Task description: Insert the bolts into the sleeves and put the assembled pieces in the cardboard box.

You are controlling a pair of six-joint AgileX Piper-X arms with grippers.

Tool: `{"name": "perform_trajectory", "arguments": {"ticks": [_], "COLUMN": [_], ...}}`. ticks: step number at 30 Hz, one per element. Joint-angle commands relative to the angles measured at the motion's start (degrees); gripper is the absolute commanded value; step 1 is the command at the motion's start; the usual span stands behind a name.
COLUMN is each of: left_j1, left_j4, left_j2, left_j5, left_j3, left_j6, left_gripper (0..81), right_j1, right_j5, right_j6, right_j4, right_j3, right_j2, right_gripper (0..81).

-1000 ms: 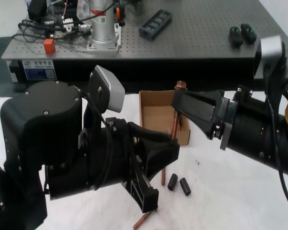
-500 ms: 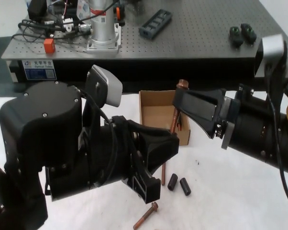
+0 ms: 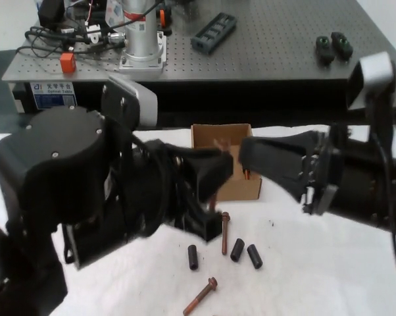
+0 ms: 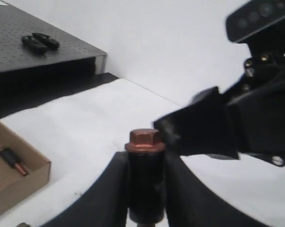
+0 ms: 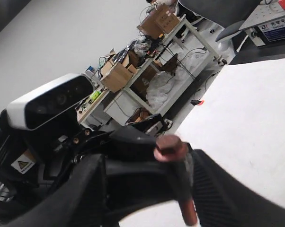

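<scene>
Copper-coloured metal is seen at the hexagonal head of a bolt (image 4: 143, 141), which is seated in a black sleeve (image 4: 145, 189); the head rests on the sleeve's upper end, and the pair is held upright. The sleeve is clamped between the two fingers (image 4: 109, 194) of the left tool (image 4: 145, 165), with one finger pressed to each side of it. The right tool (image 3: 243, 153) is placed just beside the bolt's head, tip to tip with the left tool; it is released. Both tools are found near the cardboard box (image 3: 245, 187), which stands open on the white-covered tabletop (image 3: 329, 263); one assembled piece (image 4: 10, 160), a black sleeve with a copper end showing, is laid inside the box. On the tabletop in front of the box, three loose sleeves (image 3: 237, 249) are scattered near one another; a second bolt (image 3: 225, 234) is seen between two of them; a third bolt (image 3: 200, 297) is laid nearer the camera, apart from the rest. Behind the box a perforated metal plate (image 3: 270, 52) is set.
</scene>
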Motion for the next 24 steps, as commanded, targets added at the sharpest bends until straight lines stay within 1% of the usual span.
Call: {"name": "perform_trajectory", "arguments": {"ticks": [1, 3, 5, 9, 12, 15, 19, 22, 24], "left_j1": [1.5, 2.92, 4.49, 6.84, 7.9, 8.65, 8.74, 8.74, 8.74], "left_j4": [-2.05, 0.16, 5.26, 17.67, 28.79, 37.25, 45.97, 50.44, 50.21], "left_j2": [4.49, 9.68, 16.29, 30.06, 42.21, 52.86, 62.56, 67.91, 70.06], "left_j5": [-11.67, -11.65, -12.49, -12.5, -12.42, -12.07, -12.0, -11.4, -10.76], "left_j3": [-3.96, -7.99, -14.43, -30.56, -44.94, -57.63, -71.43, -78.09, -80.65], "left_j6": [-3.46, -5.16, -6.02, -6.91, -6.9, -6.9, -6.98, -6.98, -7.52], "left_gripper": [0.5, 0.5, 0.5, 0.5, 0.5, 0.5, 0.5, 0.5, 0.5], "right_j1": [-5.26, -8.21, -10.7, -15.31, -17.67, -18.6, -18.6, -18.6, -18.6], "right_j5": [-1.55, -1.23, -0.1, 4.79, 7.27, 8.4, 12.24, 16.62, 18.91], "right_j6": [-2.15, -5.79, -8.8, -12.42, -14.53, -15.4, -16.63, -19.69, -22.24], "right_j4": [8.26, 15.01, 22.72, 37.05, 46.09, 52.6, 59.25, 62.86, 64.47], "right_j3": [-0.05, -0.05, -0.05, -0.05, -0.05, -0.05, -0.05, -0.05, -0.05], "right_j2": [-4.57, -7.48, -10.27, -15.07, -17.89, -20.11, -21.13, -20.7, -19.54], "right_gripper": [39.2, 39.2, 39.2, 39.2, 39.2, 39.2, 39.2, 39.2, 39.2]}}
